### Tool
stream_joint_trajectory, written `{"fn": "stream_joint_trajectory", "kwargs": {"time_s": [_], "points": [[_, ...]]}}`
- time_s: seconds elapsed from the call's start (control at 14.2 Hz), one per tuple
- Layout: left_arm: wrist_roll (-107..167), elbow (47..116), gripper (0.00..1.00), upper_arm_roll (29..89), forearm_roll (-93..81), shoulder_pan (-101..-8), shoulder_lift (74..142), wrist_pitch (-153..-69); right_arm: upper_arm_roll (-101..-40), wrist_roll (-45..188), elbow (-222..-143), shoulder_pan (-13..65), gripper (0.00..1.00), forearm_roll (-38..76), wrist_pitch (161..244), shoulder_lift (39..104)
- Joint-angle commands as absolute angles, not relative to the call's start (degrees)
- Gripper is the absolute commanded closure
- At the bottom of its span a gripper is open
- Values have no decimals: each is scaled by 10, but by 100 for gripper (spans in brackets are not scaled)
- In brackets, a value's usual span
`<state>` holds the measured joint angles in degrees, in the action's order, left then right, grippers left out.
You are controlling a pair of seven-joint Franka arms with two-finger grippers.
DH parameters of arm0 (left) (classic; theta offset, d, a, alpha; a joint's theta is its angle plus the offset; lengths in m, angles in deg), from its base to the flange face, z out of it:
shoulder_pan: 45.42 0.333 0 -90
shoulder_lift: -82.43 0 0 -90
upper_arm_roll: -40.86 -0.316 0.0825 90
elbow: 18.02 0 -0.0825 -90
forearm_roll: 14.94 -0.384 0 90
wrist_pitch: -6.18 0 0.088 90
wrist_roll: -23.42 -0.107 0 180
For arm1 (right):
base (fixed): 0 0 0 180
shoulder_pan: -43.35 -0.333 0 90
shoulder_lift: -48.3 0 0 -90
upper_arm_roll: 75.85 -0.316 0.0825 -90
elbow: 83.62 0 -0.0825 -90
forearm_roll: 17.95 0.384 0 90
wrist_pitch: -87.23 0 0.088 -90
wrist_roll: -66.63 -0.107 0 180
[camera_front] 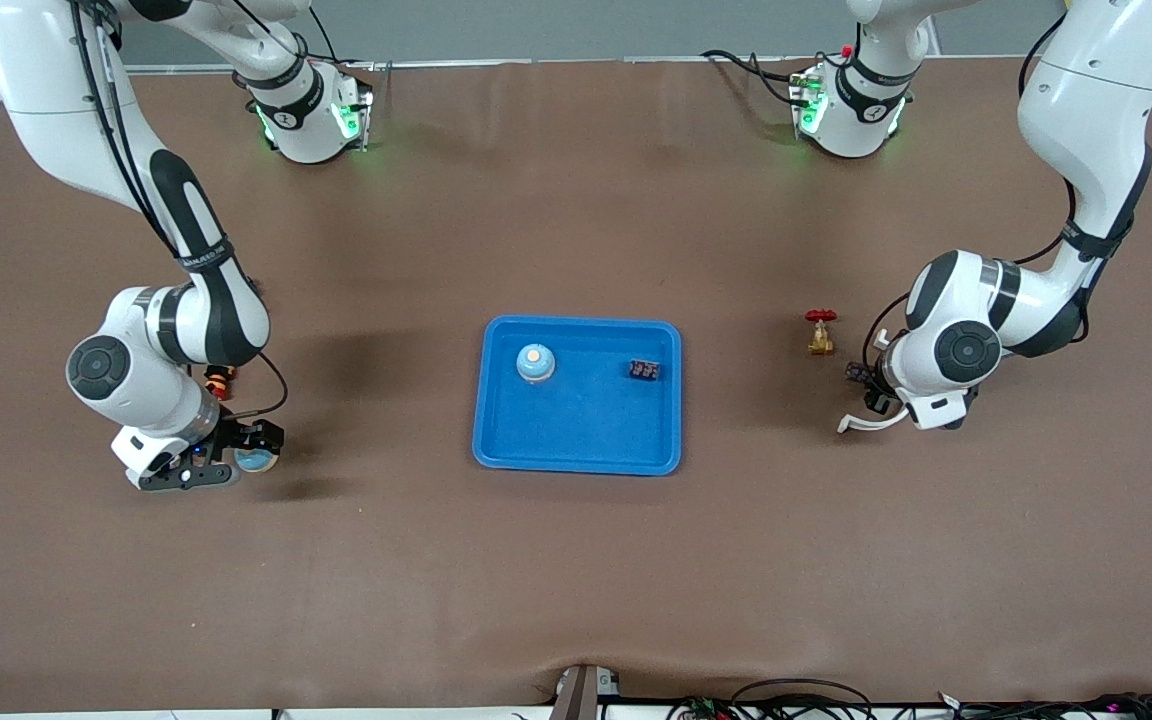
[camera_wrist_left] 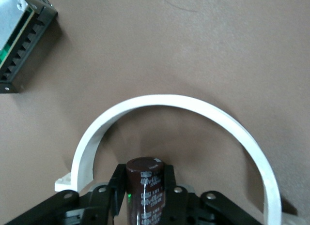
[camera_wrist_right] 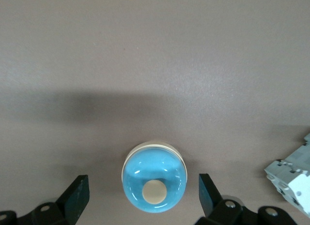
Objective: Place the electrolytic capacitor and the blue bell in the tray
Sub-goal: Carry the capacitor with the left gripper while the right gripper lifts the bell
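The pick-up step is in hand on both sides, I think. The left gripper (camera_wrist_left: 144, 190) is at the left arm's end of the table, well apart from the tray (camera_front: 576, 445). Its jaws are closing on the capacitor (camera_wrist_left: 145, 179), a dark brown can standing upright between them. A white curved strip (camera_wrist_left: 193, 106) lies on the table around the front of this gripper. A grey metal box (camera_wrist_left: 19, 36) sits near it too.

The right gripper (camera_wrist_right: 143, 192) is low at the right arm's end of the table. Its jaws are wide, one finger on each side of the blue bell (camera_wrist_right: 154, 184), and neither one touches it. The bell sits flat on the table with its cream button up.

Inside the tray there is one other bell (camera_front: 535, 363) and a small dark part (camera_front: 645, 370). I cannot tell what that part is.

Next, the right gripper needs to close on the bell's round sides and lift it. The left gripper needs to lift straight up, so the can clears the white strip. Then both must cross to the tray and go over its raised rim.

The brown table between the right arm and the tray is bare, so there is lots of room. A red tap (camera_front: 820, 332) stands near the left arm's path. The part of the tray nearer the front camera is free for setting things down.
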<state>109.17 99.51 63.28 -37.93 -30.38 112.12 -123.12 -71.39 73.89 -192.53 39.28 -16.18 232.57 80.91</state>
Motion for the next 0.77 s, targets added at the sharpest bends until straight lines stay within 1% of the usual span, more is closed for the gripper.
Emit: {"fn": "stream_joint_trajectory", "kwargs": {"time_s": [0.0, 0.07, 0.21, 0.42, 0.56, 0.7], "points": [[1097, 993, 100, 641, -390, -307, 1114, -1235, -725, 745, -1930, 407, 0, -171, 2338, 813], [1098, 990, 100, 650, -389, -308, 1110, -1232, -725, 745, -1930, 408, 0, -171, 2342, 820], [1106, 952, 100, 680, -372, -308, 1106, -1212, -725, 747, -1929, 409, 0, -171, 2347, 822], [1117, 855, 100, 717, -311, -321, 1113, -1128, -725, 747, -1929, 410, 0, -170, 2349, 829], [1130, 812, 100, 717, -269, -356, 1118, -1118, -725, 747, -1928, 411, 0, -170, 2350, 834], [1178, 773, 100, 717, -260, -394, 1141, -1118, -725, 747, -1927, 411, 0, -170, 2350, 835]]}}
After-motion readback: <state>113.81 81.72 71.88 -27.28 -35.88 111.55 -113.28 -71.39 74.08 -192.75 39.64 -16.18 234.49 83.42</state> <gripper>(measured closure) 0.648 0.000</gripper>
